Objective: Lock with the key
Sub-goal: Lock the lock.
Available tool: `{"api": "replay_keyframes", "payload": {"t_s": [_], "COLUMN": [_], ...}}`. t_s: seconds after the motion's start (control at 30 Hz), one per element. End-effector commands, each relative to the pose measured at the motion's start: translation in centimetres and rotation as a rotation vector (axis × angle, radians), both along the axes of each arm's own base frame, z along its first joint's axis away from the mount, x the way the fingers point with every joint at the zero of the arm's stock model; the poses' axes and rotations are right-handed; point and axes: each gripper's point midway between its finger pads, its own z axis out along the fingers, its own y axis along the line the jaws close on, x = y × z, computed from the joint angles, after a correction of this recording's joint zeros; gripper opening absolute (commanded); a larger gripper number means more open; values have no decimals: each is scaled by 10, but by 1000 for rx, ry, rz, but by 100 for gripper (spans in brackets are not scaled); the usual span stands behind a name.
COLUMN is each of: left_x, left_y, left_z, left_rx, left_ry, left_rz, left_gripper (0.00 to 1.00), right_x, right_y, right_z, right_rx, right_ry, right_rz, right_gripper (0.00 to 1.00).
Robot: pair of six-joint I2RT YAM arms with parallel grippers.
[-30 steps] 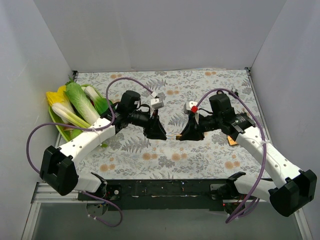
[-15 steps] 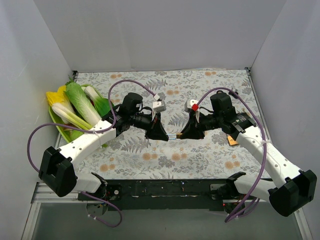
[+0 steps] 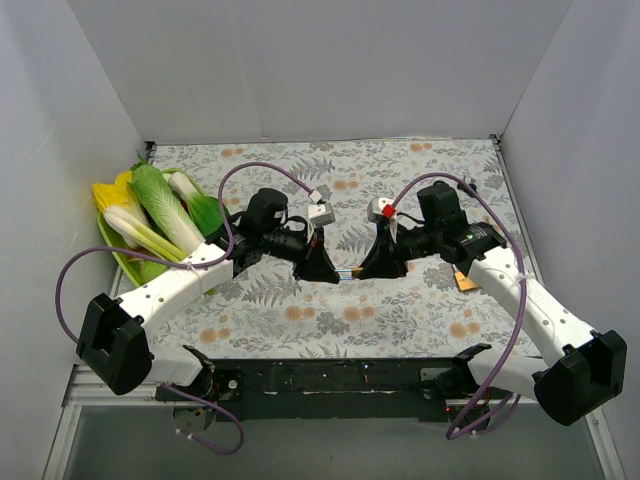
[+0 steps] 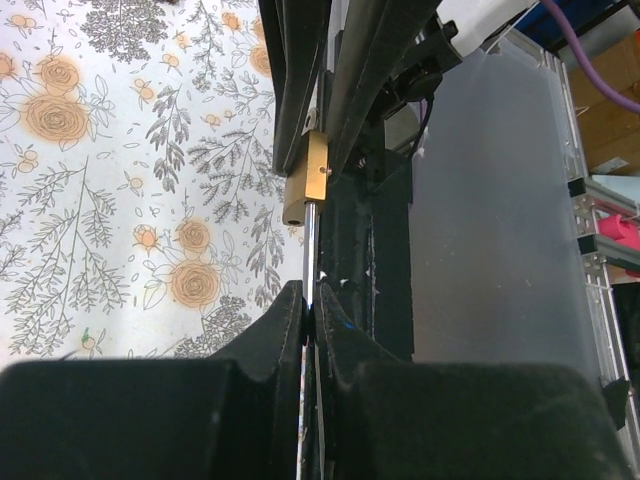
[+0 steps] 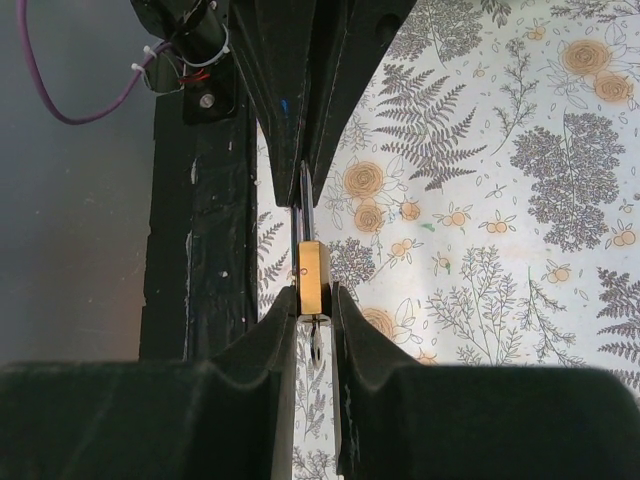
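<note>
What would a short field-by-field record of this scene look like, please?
left gripper: shut on the padlock's shackle
right gripper: shut on the brass padlock
shackle and padlock body: in line, shackle running out of the padlock's end
position: between the two arms, over the middle of the floral table
other: vegetables at the table's left edge

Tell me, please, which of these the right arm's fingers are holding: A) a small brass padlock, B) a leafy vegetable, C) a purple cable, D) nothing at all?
A: in the right wrist view the right arm's fingers pinch the brass padlock from both sides, while the left arm's fingers clamp its shackle.
</note>
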Motion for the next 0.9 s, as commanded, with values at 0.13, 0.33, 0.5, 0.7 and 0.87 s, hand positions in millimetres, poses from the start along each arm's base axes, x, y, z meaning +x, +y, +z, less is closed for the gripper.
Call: {"api": "replay_keyframes", "payload": {"t_s": [0.13, 0.33, 0.5, 0.7, 0.87], "left_x": [7, 16, 21, 22, 24], "left_y": [11, 18, 12, 2, -12], "left_z": [4, -1, 5, 18, 24], "left_rx": [36, 49, 21, -29, -71], "left_ry": [-180, -164, -161, -122, -93], "left_rz": [36, 74, 69, 65, 63], "left_gripper": [0, 0, 0, 0, 0], "right_x": [-5, -4, -7, -7, -13], "right_y": [-2, -7, -4, 4, 15], "right_z": [23, 29, 30, 32, 31], "right_rx": [47, 44, 62, 98, 118], "right_ry": [-21, -42, -17, 18, 43], "right_rz": [51, 44, 62, 74, 106], "right_gripper": [1, 1, 1, 1, 1]}}
